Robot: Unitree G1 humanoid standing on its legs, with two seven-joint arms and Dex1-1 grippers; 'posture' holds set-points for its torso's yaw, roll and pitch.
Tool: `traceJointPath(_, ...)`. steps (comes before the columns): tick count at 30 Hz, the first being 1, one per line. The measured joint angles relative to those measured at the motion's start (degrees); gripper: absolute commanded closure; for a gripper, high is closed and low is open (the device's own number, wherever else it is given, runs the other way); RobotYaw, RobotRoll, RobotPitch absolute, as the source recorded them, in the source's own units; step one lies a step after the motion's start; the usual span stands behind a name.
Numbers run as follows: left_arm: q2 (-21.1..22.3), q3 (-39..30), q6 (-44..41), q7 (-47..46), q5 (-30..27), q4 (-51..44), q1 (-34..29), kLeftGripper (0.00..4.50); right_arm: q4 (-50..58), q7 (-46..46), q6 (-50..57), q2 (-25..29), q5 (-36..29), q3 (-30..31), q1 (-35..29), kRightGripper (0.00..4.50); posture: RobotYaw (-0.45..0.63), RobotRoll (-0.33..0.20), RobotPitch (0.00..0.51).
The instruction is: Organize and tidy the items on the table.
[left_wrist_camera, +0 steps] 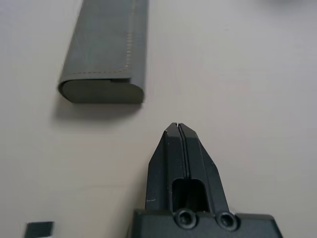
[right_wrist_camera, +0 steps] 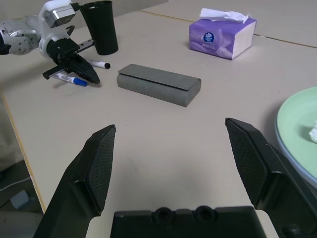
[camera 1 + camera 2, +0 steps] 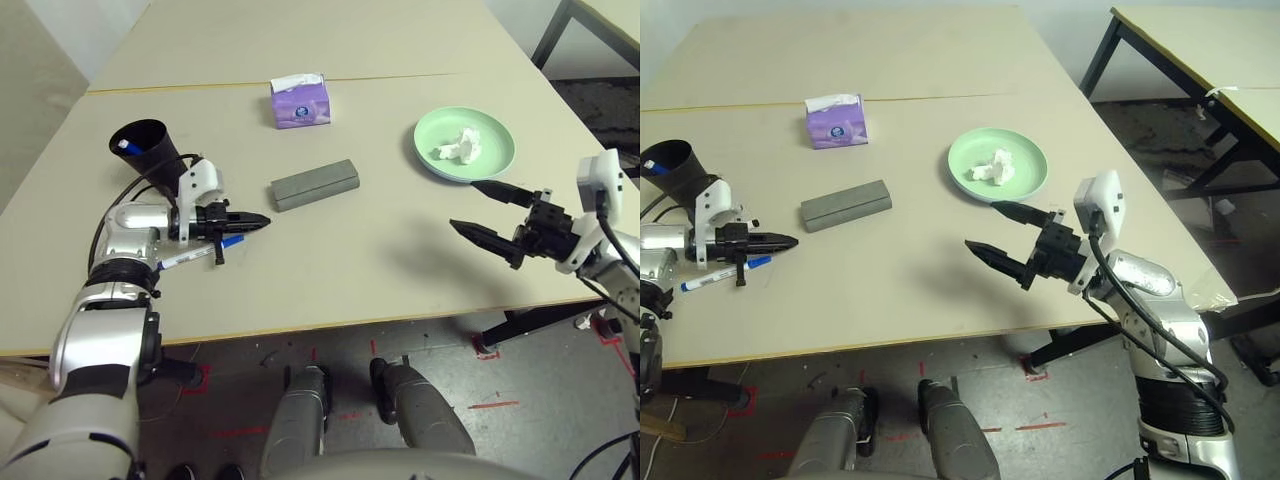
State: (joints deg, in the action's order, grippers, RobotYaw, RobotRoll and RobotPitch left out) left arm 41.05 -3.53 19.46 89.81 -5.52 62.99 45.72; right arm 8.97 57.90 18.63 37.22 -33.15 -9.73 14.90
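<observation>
Hovering with its fingers pressed together and holding nothing, the left gripper (image 3: 262, 221) is pointing toward the grey glasses case (image 3: 314, 185), which is lying flat mid-table. Markers (image 2: 74, 79) are lying under that gripper, beside the black cup (image 3: 148, 148); the cup is likely serving as their holder, as one blue-tipped item is already standing inside. The right gripper (image 3: 992, 232) is waiting wide open and empty near the green plate (image 3: 1025, 150), which is holding the crumpled tissue (image 3: 990, 168). A purple tissue box (image 3: 299, 101) is standing farther back on the table (image 3: 380, 270).

Both forearms are polished silver with black joint bands. Each wrist carries a white camera housing above black, tapered jaws with textured inner pads. Black cables loop beside the arms, and two screws sit at each jaw base.
</observation>
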Motion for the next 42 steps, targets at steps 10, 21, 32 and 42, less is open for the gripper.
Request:
traceJointPath(10, 6.5, -3.2, -10.8, 2.1, -9.4, -12.2, -5.6, 4.48, -2.6, 9.4, -3.8, 1.9, 2.0, 5.2, 0.5, 0.00, -0.09, 0.000, 0.181)
traceJointPath(21, 16.1, -7.5, -26.5, 2.2, -17.8, -32.2, -20.7, 2.94, -7.6, 20.3, -8.2, 2.1, 3.0, 10.8, 4.8, 0.00, 0.00, 0.000, 0.209)
traceJointPath(32, 30.2, 0.1, -30.5, 2.5, -16.7, -39.4, -21.7, 0.03, -12.0, 23.0, -8.9, -1.1, 4.3, 13.4, 8.8, 0.00, 0.03, 0.000, 0.222)
traceJointPath(42, 34.0, 24.6, -34.8, 2.5, -7.0, -37.2, 0.7, 0.03, -11.2, 21.2, -9.0, -3.5, 4.7, 13.6, 8.6, 0.00, -0.03, 0.000, 0.227)
